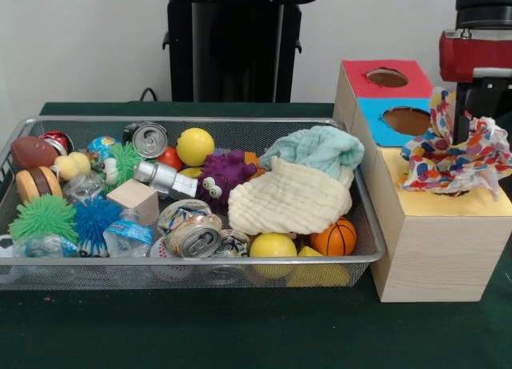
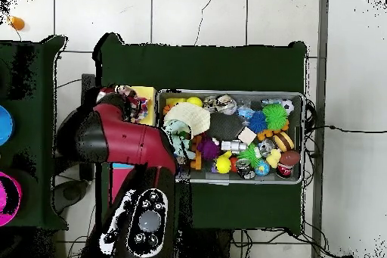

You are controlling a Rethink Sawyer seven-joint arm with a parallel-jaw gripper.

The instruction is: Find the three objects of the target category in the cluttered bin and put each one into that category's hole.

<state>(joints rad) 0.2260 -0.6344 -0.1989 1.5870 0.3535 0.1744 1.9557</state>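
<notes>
I logged the desk (image 1: 240, 337), covered in dark green, as the largest item, carrying everything else. Next came the red and black arm (image 2: 121, 141), which reached over the sorting box (image 1: 436, 257), a pale wood block standing just beside the bin's right end in the front view, with red, blue and yellow top panels, each with a hole. The wire mesh bin (image 1: 364, 225) sat to the box's left, crowded with clutter. Within it I recorded a cream cloth (image 1: 288, 201) and a teal cloth (image 1: 316, 147) lying bunched together toward the right end, the teal one partly behind the cream one. A multicoloured spotted cloth (image 1: 452, 157) lay heaped over the yellow panel's hole on the box, directly under the gripper (image 1: 462, 121); I could not tell whether the jaws were apart or clamped on the fabric, since the cloth hid them. Smaller entries in the bin: a purple toy creature (image 1: 224, 174), a wooden cube (image 1: 134, 199), a crushed can (image 1: 194, 237), a green spiky ball (image 1: 42, 217), a yellow ball (image 1: 195, 146) and a small basketball (image 1: 334, 238).
</notes>
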